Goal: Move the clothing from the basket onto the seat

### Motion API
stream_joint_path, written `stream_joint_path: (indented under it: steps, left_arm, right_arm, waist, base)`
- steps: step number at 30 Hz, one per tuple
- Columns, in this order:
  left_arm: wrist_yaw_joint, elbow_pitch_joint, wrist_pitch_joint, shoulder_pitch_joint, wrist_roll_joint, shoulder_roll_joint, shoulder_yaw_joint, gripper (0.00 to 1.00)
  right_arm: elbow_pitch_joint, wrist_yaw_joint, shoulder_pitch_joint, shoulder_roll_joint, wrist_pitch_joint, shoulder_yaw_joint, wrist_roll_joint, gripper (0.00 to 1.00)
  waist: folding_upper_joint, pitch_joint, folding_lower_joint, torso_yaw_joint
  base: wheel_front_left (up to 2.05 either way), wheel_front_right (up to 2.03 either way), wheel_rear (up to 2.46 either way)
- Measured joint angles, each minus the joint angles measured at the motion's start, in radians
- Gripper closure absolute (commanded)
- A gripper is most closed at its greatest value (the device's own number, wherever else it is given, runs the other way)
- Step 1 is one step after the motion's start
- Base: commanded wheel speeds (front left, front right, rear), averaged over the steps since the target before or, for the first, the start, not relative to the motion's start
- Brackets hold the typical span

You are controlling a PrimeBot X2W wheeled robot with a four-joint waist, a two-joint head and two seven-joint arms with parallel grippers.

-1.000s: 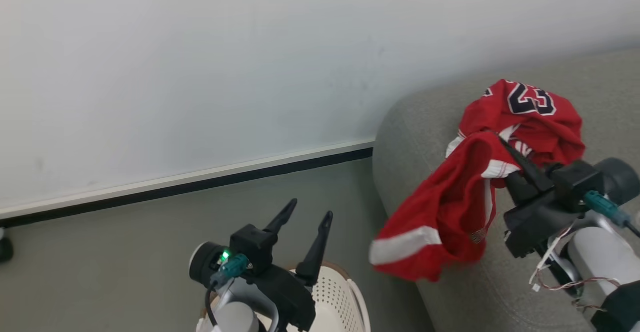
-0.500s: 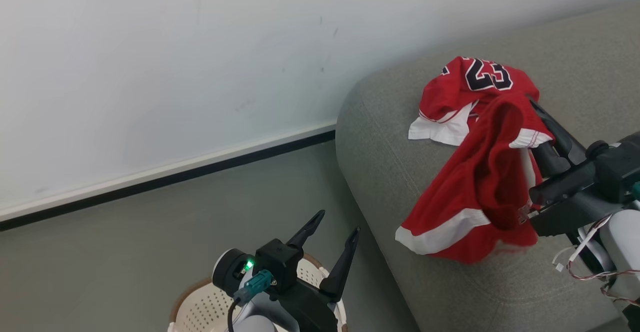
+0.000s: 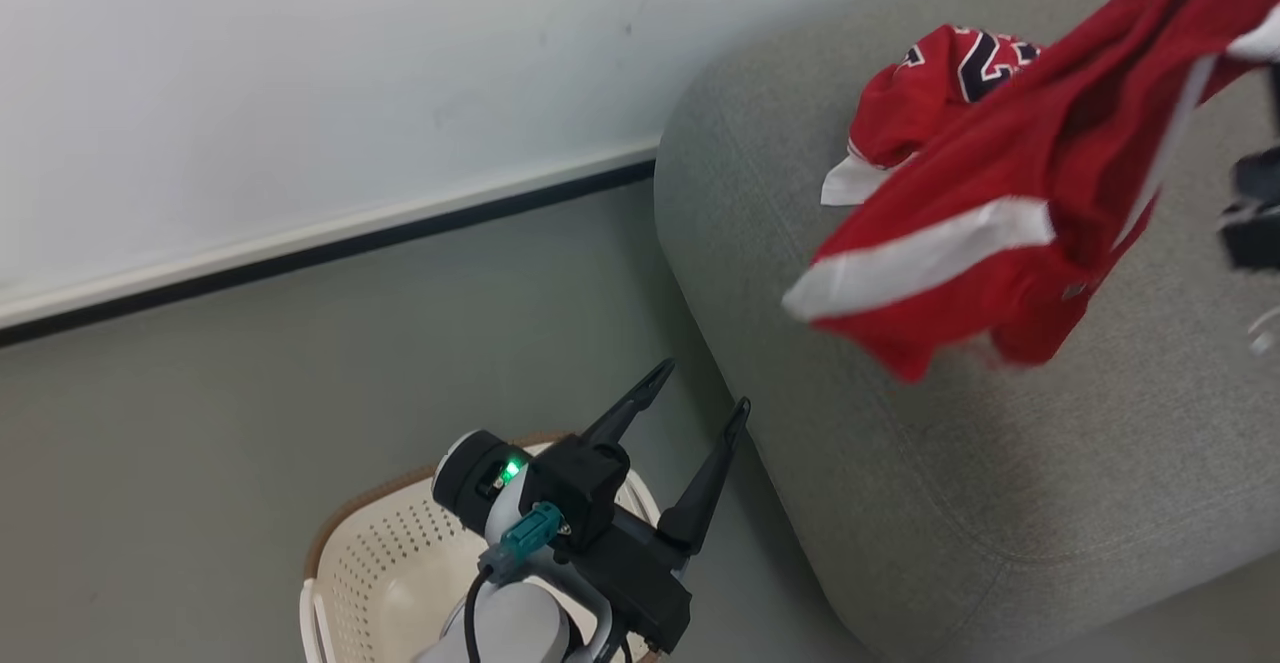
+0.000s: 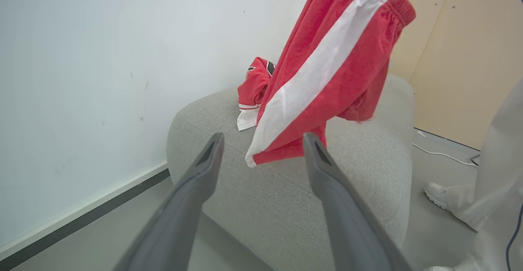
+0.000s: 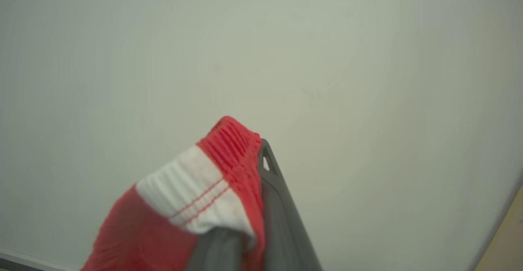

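My right gripper (image 5: 261, 160) is clenched on the ribbed elastic waistband of the shorts (image 3: 1000, 193), thin red fabric with a broad white side stripe and a white hem band. They hang slack and slanted over the rounded end of the sofa (image 3: 900, 463). I cannot tell whether the low corner brushes the cushion. Behind them the jersey (image 3: 920, 93) lies crumpled on the sofa top, red with dark numerals and a white edge poking out toward the sofa's rounded end. The sofa is coarse grey weave, with soft bulging corners and a seam line running round below the top. My left gripper (image 3: 703, 388) is released, its two long dark tapered fingers spread wide and holding nothing, above the basket (image 3: 390, 563). The basket is cream perforated plastic with a brown rim and sits on the floor (image 3: 300, 363) just beside the sofa's near corner. The smooth grey floor runs back to a dark baseboard (image 3: 330, 243). Most of the sofa top in front of the jersey is bare. In the left wrist view a person's pale trouser leg (image 4: 494, 173) and white shoe (image 4: 436, 193) stand near the sofa's far end, beside a thin cable (image 4: 445, 154).
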Motion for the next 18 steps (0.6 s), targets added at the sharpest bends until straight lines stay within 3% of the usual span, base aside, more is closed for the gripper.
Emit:
stream_joint_path:
  steps: [6,18]
  left_arm:
    - [0.000,-0.037,0.008,-0.041,0.025,0.019,-0.001,0.00]
    - [0.000,-0.133,0.043,-0.122,0.071,0.058,0.001,0.00]
  right_arm:
    - [0.057,0.005,-0.141,-0.050,0.037,-0.057,0.016,1.00]
    - [0.300,0.030,-0.393,-0.123,0.119,-0.086,0.016,1.00]
  waist:
    - [0.0000,0.071,0.0000,0.014]
    - [0.0000,0.226,0.0000,0.059]
  base:
    - [0.00,0.00,0.00]
    - [0.00,0.00,0.00]
